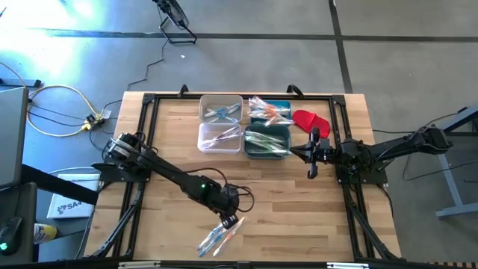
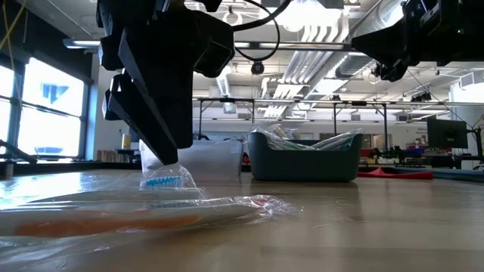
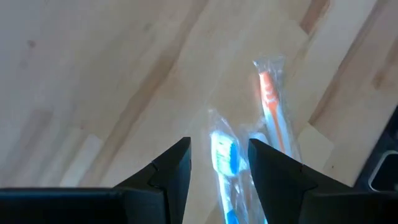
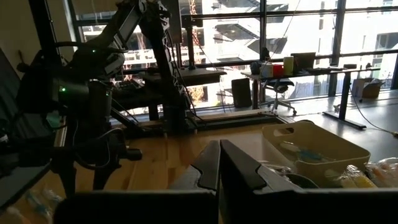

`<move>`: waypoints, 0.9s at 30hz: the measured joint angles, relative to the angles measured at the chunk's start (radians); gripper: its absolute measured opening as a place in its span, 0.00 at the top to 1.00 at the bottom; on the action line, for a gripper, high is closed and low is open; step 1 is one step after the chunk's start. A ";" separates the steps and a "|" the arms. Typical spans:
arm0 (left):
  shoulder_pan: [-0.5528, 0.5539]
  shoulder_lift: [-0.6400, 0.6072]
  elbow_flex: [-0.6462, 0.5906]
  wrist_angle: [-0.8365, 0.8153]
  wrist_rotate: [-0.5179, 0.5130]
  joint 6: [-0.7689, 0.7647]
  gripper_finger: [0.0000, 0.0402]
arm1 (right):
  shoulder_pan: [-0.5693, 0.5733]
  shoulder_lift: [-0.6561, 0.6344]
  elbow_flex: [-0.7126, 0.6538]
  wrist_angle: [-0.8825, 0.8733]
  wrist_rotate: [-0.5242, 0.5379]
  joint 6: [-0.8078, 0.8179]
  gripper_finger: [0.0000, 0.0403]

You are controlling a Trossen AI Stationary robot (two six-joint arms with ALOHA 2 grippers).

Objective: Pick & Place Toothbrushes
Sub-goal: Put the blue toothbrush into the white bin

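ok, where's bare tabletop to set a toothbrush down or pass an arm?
Free: the wood between the left gripper and the right gripper, below the bins. Also the left strip beside the clear bins.
Crowded: the dark bins with the red cloth alongside, and the wrapped toothbrushes under the left gripper.

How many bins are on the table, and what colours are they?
Clear bins: 2
Dark teal bins: 2
Total: 4
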 joint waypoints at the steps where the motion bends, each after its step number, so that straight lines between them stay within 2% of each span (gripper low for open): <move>1: 0.000 0.000 0.000 0.003 0.011 0.000 0.61 | 0.000 0.000 0.000 0.000 0.000 0.000 0.99; 27: -0.013 0.065 -0.002 0.030 0.059 -0.022 0.61 | 0.000 0.000 0.000 -0.016 0.003 -0.001 0.99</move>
